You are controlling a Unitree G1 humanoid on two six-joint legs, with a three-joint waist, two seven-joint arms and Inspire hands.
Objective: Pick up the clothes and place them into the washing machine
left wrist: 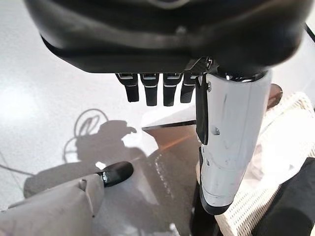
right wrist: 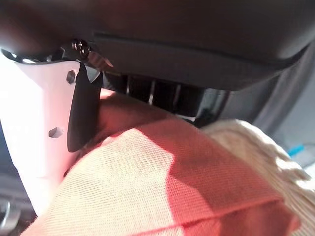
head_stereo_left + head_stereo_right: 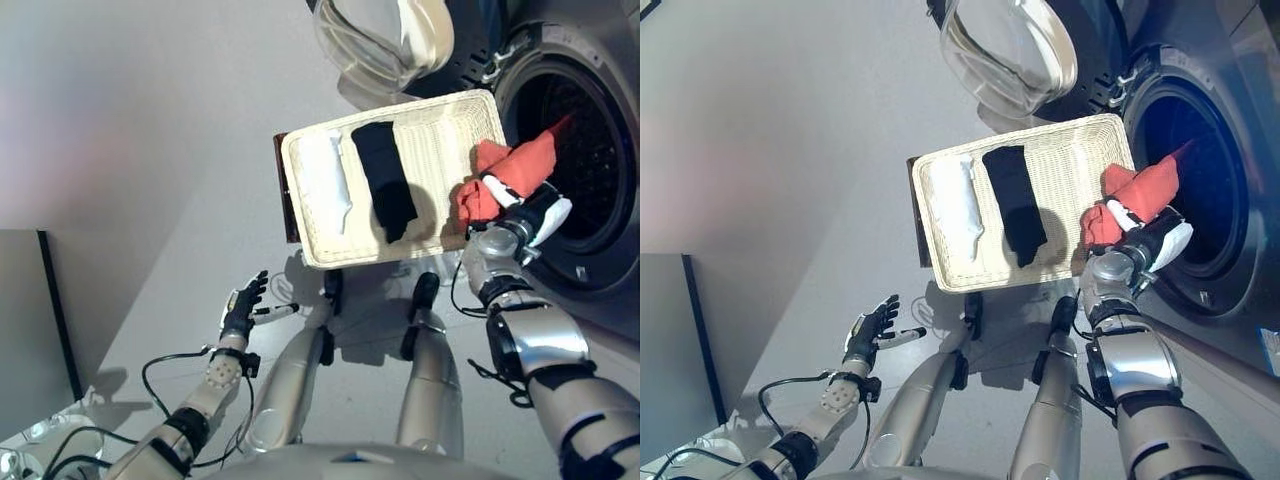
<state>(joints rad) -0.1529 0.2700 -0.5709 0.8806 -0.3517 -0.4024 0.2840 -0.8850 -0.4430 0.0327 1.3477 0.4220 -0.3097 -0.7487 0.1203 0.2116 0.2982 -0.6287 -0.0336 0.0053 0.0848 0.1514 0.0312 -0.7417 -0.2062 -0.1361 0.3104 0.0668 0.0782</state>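
Red cloth [image 3: 512,172] clenched in my right hand [image 3: 524,214] beside the washing machine [image 3: 590,150]; next, I'd carry it through the door; left hand [image 3: 243,303] idle, fingers relaxed.

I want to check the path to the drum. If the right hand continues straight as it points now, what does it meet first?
Probably the washing machine's open drum. The right hand, shut on the red cloth, points at it; nothing visible lies between, though depth is unclear.

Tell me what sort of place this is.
Probably a laundry area: a front-loading washing machine with its door swung open, a white wicker basket of clothes before it, and the right hand gripping a red garment.
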